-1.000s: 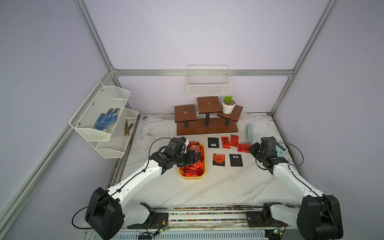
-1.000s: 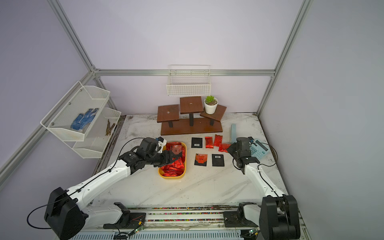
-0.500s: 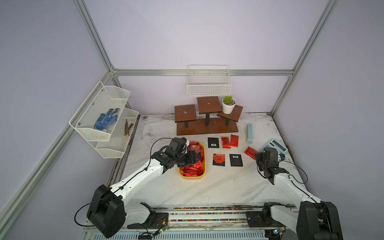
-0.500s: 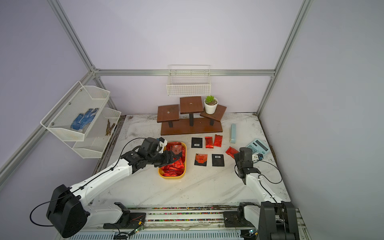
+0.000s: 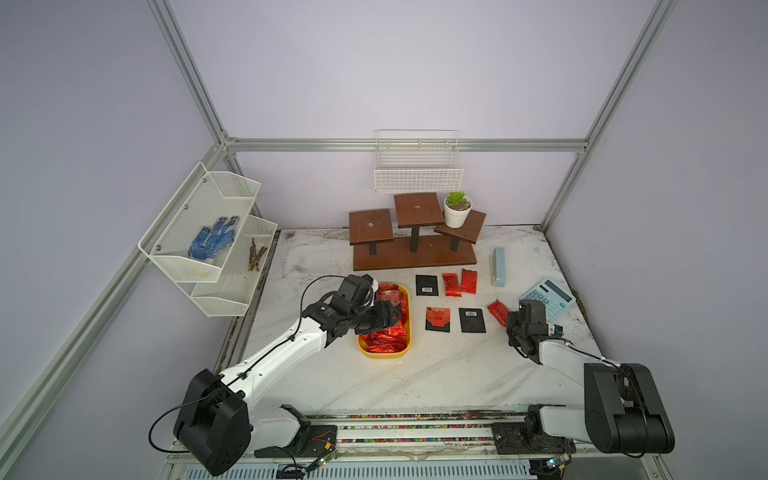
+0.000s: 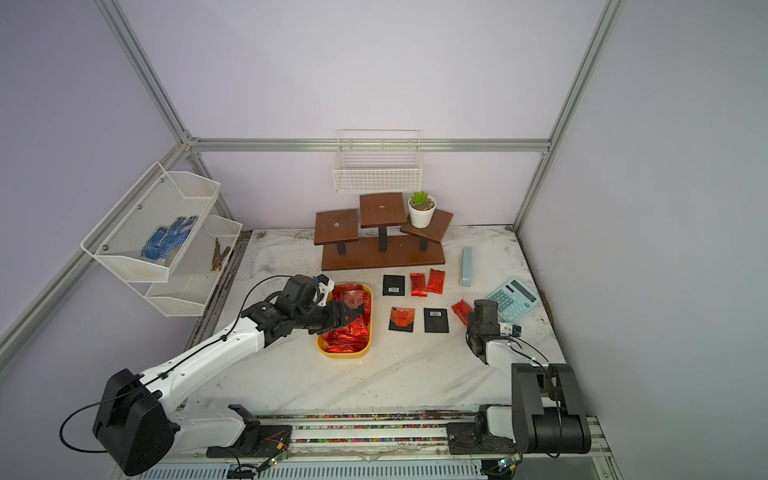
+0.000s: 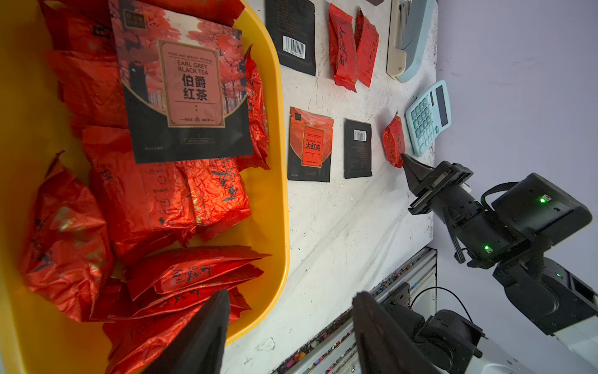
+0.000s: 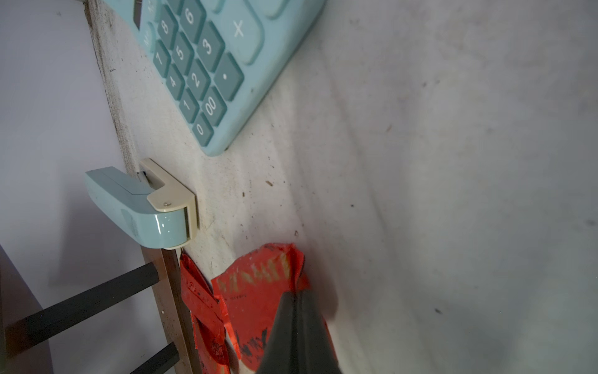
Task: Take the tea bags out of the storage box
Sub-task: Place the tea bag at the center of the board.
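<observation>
The storage box (image 5: 384, 354) is a yellow tray (image 6: 343, 353) heaped with red foil tea bags (image 7: 168, 200), and a black Earl Grey sachet (image 7: 184, 90) lies on top of them. My left gripper (image 5: 395, 315) hovers low over the box, open and empty. In the left wrist view, one finger (image 7: 200, 333) is above the sachets and the other is past the rim. To the right, several tea bags lie on the table, black (image 5: 427, 285) and red (image 5: 451, 284). My right gripper (image 8: 293, 294) is shut on the near edge of a red tea bag (image 5: 498, 311) beside the calculator.
A light-blue calculator (image 5: 547, 298) sits just right of the right gripper, and a stapler (image 5: 498, 267) lies behind it. A wooden tiered stand (image 5: 411, 253) with a potted plant (image 5: 457, 210) is at the back. White wire baskets (image 5: 208, 232) hang on the left wall.
My right gripper has pulled back toward the front right, dragging the red tea bag away from the other sachets to beside the calculator. The left gripper has hardly moved over the box.
</observation>
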Controlling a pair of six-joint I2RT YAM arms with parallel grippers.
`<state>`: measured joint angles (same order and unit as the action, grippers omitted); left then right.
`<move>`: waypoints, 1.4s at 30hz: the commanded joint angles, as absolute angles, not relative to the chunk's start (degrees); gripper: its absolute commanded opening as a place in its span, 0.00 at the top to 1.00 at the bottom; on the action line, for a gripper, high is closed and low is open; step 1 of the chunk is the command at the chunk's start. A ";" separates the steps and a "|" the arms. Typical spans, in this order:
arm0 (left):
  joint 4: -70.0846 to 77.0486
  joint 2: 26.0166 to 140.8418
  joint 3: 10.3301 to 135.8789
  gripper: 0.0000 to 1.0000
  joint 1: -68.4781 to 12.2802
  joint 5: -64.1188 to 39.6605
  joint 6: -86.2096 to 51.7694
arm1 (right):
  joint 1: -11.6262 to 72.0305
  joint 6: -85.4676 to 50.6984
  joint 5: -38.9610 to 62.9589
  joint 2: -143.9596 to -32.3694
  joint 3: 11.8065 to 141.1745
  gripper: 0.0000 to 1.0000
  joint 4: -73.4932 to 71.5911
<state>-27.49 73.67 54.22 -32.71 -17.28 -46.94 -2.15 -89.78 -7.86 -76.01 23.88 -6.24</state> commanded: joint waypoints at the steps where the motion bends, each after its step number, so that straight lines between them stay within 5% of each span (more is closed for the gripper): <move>1: -27.02 71.48 54.14 0.35 -32.88 -15.36 -46.41 | -2.37 -91.09 -6.98 -75.97 23.25 0.71 -7.84; 6: -29.10 70.94 55.40 0.33 -31.59 -14.13 -45.50 | -2.37 -89.14 -6.99 -72.94 22.68 0.28 -5.30; 9: -30.29 71.75 56.53 0.33 -29.80 -14.28 -44.12 | -2.36 -86.57 -7.16 -69.37 22.81 0.21 -2.63; 18: -29.65 79.48 60.37 0.35 -24.39 -16.77 -41.16 | -2.37 -67.47 -3.26 -58.94 26.33 0.28 0.98; 26: -25.55 89.23 64.09 0.37 -23.67 -17.50 -41.92 | -1.32 -52.26 14.41 -62.53 33.49 0.50 -1.16; 42: -23.75 96.78 65.14 0.35 -23.81 -9.96 -43.09 | 12.29 -37.98 13.55 -57.33 42.10 0.46 4.92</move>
